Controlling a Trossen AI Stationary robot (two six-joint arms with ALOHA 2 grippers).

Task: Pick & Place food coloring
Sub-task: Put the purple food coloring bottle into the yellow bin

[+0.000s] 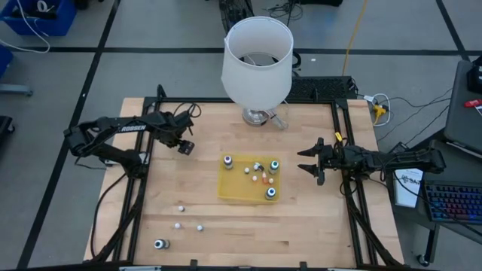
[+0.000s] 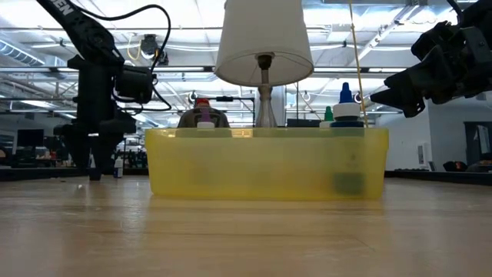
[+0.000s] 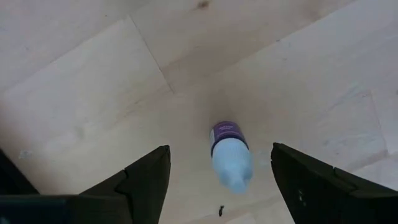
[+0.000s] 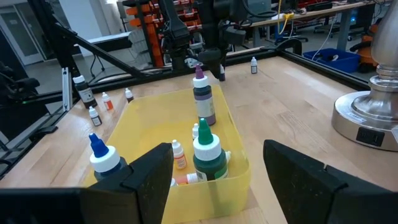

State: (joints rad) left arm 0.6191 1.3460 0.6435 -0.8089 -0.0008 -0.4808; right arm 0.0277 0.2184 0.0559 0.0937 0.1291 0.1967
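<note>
2 dark arms, matte black links. Left arm (image 1: 113, 135) has white lettering on the forearm link, black cables looping near the wrist. Right arm (image 1: 392, 159) has a small yellow mark near the wrist. Fingers (image 3: 146, 180) are black, flat, wedge-shaped.

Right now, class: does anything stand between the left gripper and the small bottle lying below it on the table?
Nothing visible does. The left gripper hangs open above the white-capped bottle with a purple label, which lies alone on bare table, framed between the two fingers.
</note>
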